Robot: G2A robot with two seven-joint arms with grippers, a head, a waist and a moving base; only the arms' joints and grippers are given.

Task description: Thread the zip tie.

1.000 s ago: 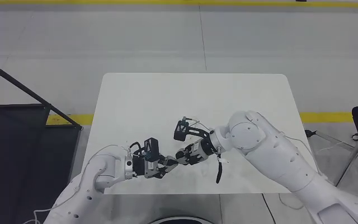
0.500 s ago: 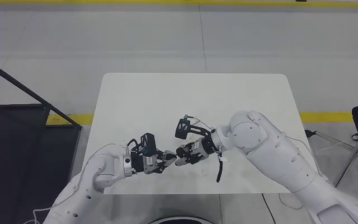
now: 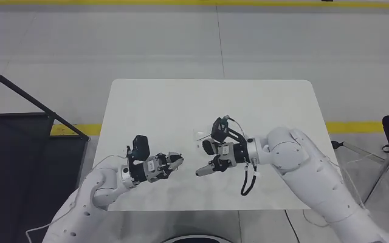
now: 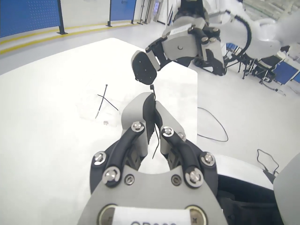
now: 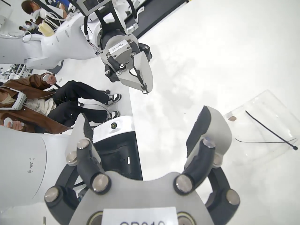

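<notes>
Firmly shut, the left gripper (image 4: 150, 100) pinches a black zip tie (image 4: 151, 87) above the white table (image 3: 243, 103), the tie's head poking just past the fingertips. Facing it, a little apart, the right gripper (image 5: 144, 118) stands wide open and empty. Two spare ties (image 5: 270, 129) lie crossed on a clear bag (image 5: 264, 108) nearby.

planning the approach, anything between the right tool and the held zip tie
No, the top view shows bare table between the right tool and the held zip tie.
</notes>
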